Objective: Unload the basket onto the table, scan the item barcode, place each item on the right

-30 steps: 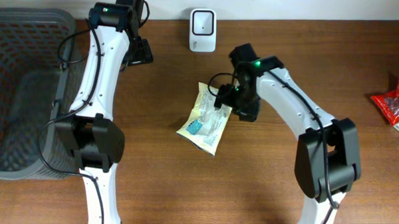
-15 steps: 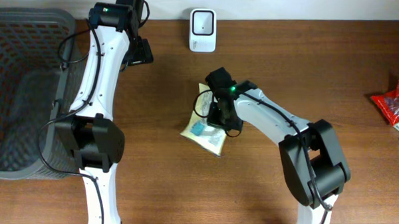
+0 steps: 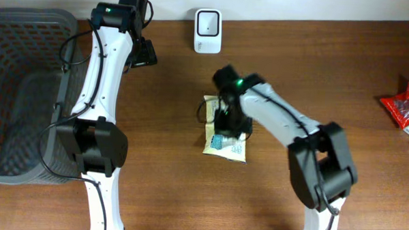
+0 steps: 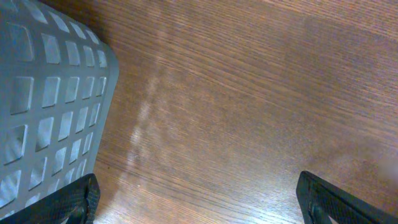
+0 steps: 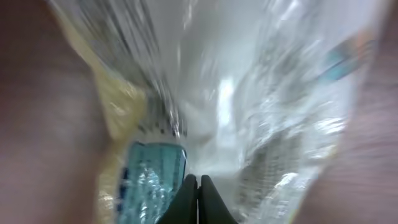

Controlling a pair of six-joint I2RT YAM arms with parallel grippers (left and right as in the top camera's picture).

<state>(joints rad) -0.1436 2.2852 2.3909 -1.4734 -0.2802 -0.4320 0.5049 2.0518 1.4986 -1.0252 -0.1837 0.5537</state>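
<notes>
the packet (image 3: pixel 226 146) is a pouch of clear, glossy film with pale yellow edges and a teal label (image 5: pixel 149 177) near one end. it lies flat on the brown bench (image 3: pixel 329 71), about mid-bench, on the near side of the white scanner (image 3: pixel 208 21) and well apart from it. the right arm reaches in from the near edge, elbow bent, wrist turned down over the packet's far half. the right end effector (image 3: pixel 230 124) has its fingers (image 5: pixel 189 199) pressed together, tips at the film; the wrist view is blurred, so i cannot tell whether a fold is pinched between them. the left arm stretches to the far side, and the left end effector (image 4: pixel 199 202) is spread wide over bare wood beside the grey basket (image 4: pixel 43 93), holding nothing.
</notes>
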